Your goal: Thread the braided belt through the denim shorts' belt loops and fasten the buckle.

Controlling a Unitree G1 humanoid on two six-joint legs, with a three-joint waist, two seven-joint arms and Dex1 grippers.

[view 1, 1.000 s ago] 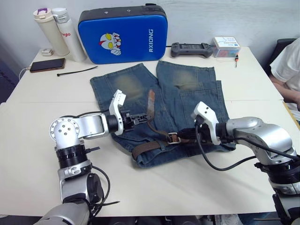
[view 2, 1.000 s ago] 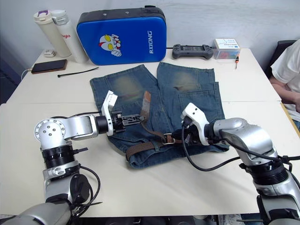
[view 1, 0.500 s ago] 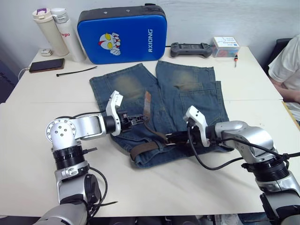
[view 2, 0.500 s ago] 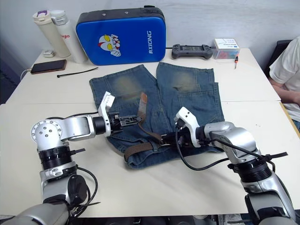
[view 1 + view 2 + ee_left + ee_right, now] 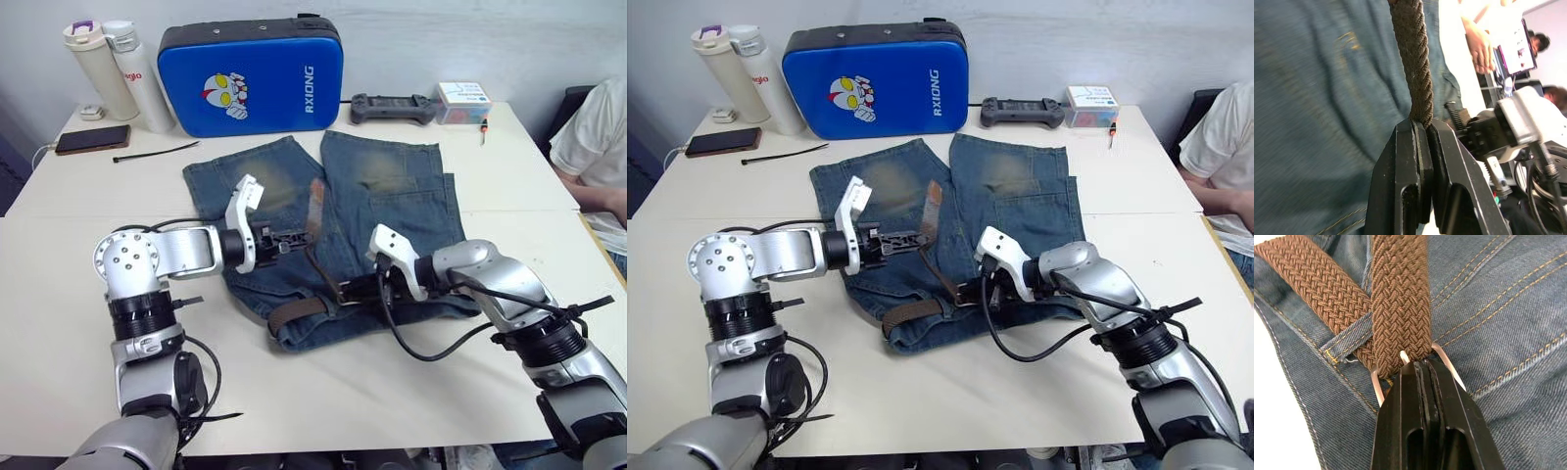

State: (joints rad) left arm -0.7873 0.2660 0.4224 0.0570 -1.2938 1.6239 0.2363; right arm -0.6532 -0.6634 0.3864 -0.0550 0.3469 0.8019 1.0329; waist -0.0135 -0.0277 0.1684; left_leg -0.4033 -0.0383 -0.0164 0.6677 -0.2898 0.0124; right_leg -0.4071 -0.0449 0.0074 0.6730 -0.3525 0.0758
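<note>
Left gripper (image 5: 294, 235) is clenched on the belt (image 5: 318, 257) near its tan tip, over the shorts (image 5: 392, 196) spread on the table (image 5: 78, 255); right gripper (image 5: 361, 290) grasps the buckle (image 5: 1406, 363) at the waistband, where the belt passes a loop (image 5: 1349, 335).

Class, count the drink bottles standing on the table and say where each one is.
2. Both stand at the table's far left corner, left of the blue case: the purple-lidded bottle on the outside and the grey-capped bottle beside it, nearer the case.
</note>
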